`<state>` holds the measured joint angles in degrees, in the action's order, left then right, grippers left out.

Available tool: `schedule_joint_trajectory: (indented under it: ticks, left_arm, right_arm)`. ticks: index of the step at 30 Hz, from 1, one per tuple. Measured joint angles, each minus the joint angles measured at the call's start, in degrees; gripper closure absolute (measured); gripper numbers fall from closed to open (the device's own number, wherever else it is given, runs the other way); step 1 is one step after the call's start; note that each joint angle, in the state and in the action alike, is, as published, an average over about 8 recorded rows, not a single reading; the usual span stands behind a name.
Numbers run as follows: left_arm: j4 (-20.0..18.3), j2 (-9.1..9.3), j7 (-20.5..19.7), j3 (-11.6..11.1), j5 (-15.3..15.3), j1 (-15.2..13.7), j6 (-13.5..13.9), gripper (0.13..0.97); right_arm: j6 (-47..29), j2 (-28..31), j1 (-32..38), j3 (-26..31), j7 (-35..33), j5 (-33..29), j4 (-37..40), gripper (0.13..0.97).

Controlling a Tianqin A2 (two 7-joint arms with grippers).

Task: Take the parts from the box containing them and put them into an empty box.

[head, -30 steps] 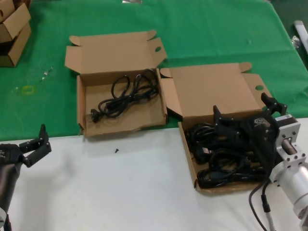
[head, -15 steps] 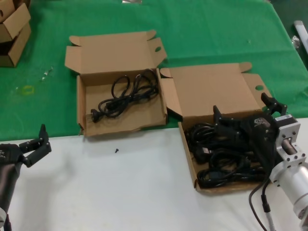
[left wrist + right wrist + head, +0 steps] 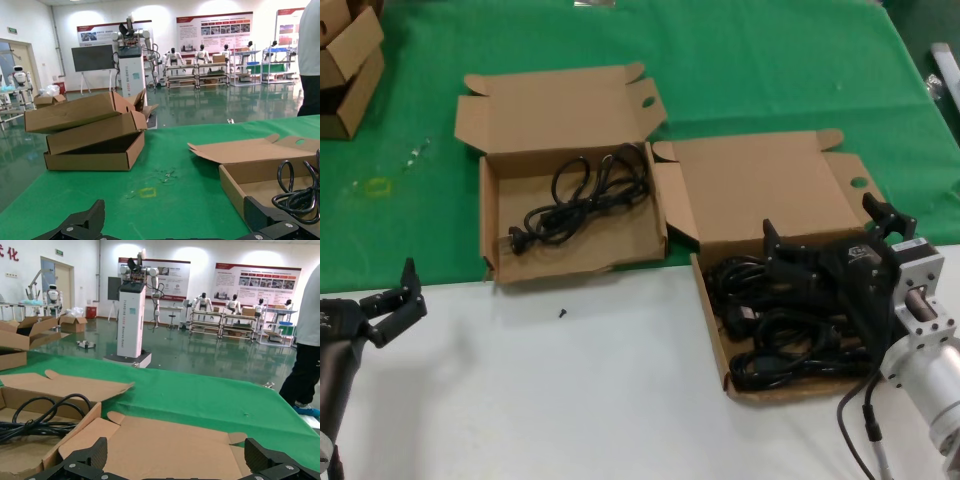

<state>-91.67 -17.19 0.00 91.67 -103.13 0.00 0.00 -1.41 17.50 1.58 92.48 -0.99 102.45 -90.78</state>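
Several black cords, the parts [image 3: 785, 335], lie tangled in the box containing them [image 3: 713, 335] at the right, on the white table. My right gripper [image 3: 822, 222] hovers over this box, open, with nothing between its fingers; its wrist view looks across the box's raised lid [image 3: 170, 450] with the gripper [image 3: 176, 447] spread wide. The other mailer box [image 3: 620, 252], on the green cloth to the left, holds one looped cord [image 3: 582, 195], also seen as the cord [image 3: 295, 195]. My left gripper [image 3: 390, 295] waits open near the left table edge, and in its wrist view this gripper [image 3: 174, 210] is empty.
Small stacked cartons [image 3: 348, 60] sit at the far left; in the left wrist view the cartons [image 3: 90, 132] stand beyond a yellow mark [image 3: 148, 192] on the cloth. A small dark screw [image 3: 561, 313] lies on the white table in front of the left box.
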Motion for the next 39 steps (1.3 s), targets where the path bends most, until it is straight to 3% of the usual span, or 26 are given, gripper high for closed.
schedule_joint_trajectory:
  ticks: [39]
  left_arm:
    - [0.0, 0.0, 0.0, 0.0, 0.0, 0.0, 0.0, 0.132]
  right_arm:
    - [0.0, 0.0, 0.0, 0.0, 0.0, 0.0, 0.0, 0.129]
